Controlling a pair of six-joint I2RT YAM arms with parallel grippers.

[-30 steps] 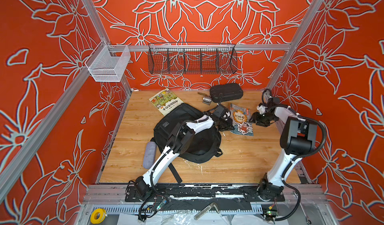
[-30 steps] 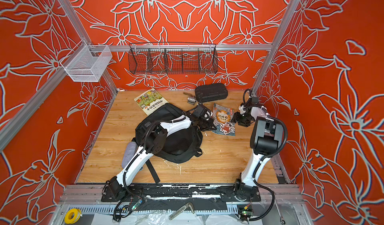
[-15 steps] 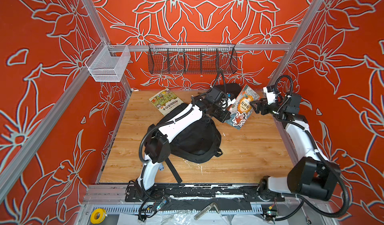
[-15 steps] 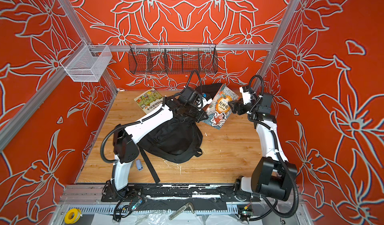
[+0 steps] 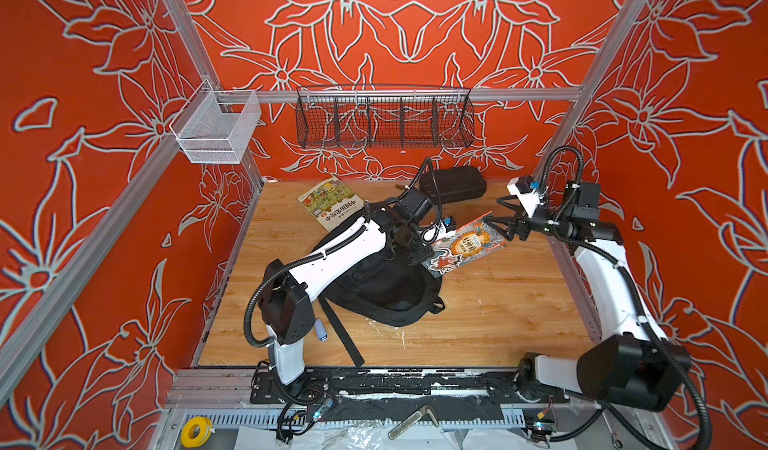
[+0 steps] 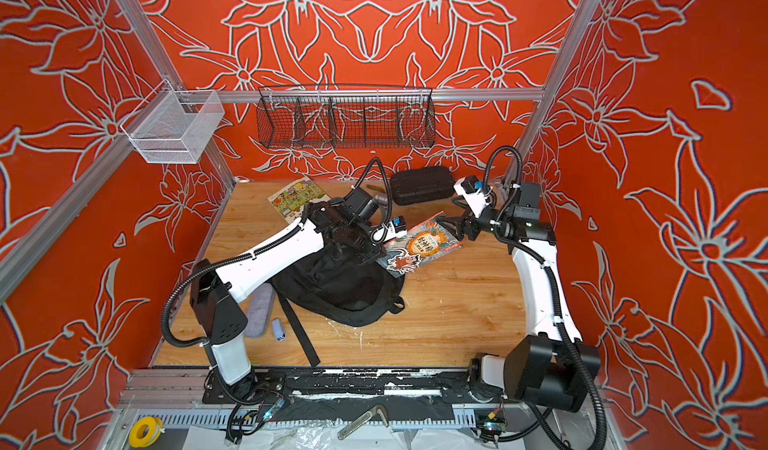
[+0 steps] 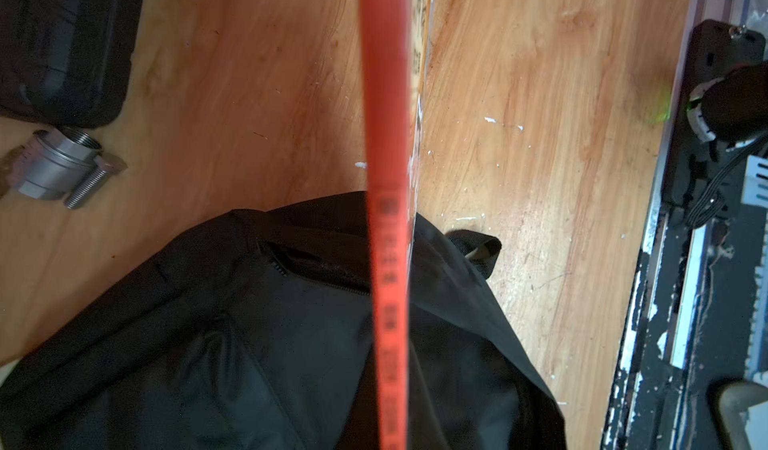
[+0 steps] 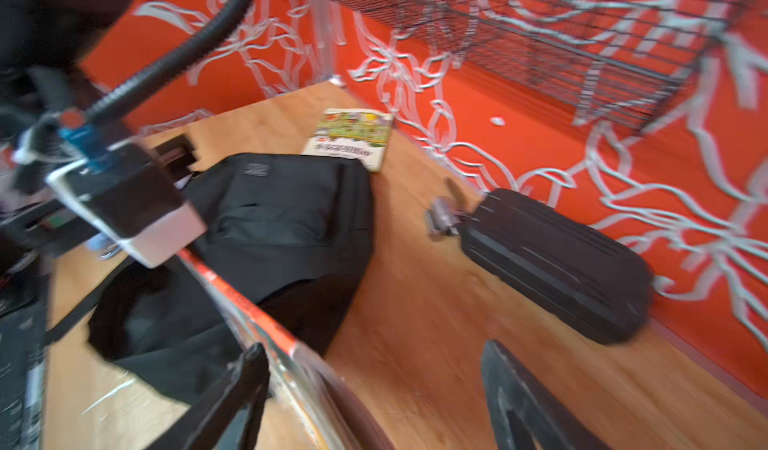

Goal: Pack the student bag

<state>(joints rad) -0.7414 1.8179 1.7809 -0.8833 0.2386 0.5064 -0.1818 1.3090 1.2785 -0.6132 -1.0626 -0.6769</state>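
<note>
The student bag (image 5: 382,290) (image 6: 340,290) lies flat in the middle of the wooden floor, black and soft, with its straps towards the front. My left gripper (image 5: 430,256) (image 6: 380,256) is shut on the left edge of a colourful book (image 5: 469,246) (image 6: 419,246) and holds it tilted over the bag's right side. In the left wrist view the book's orange spine (image 7: 386,178) runs over the bag (image 7: 208,344). My right gripper (image 5: 500,219) (image 8: 374,394) is open at the book's far corner. The book's edge (image 8: 257,327) lies just inside one finger.
A second book (image 5: 330,202) lies at the back left. A black hard case (image 5: 453,184) and a metal fitting (image 7: 54,169) sit by the back wall. A grey pouch (image 6: 259,310) and a small blue item (image 5: 321,329) lie front left. A wire basket (image 5: 384,117) hangs above.
The book lay flat beside the bag one second ago; now my left gripper holds it raised. The right arm has stretched out to the book and its jaws have opened wider.
</note>
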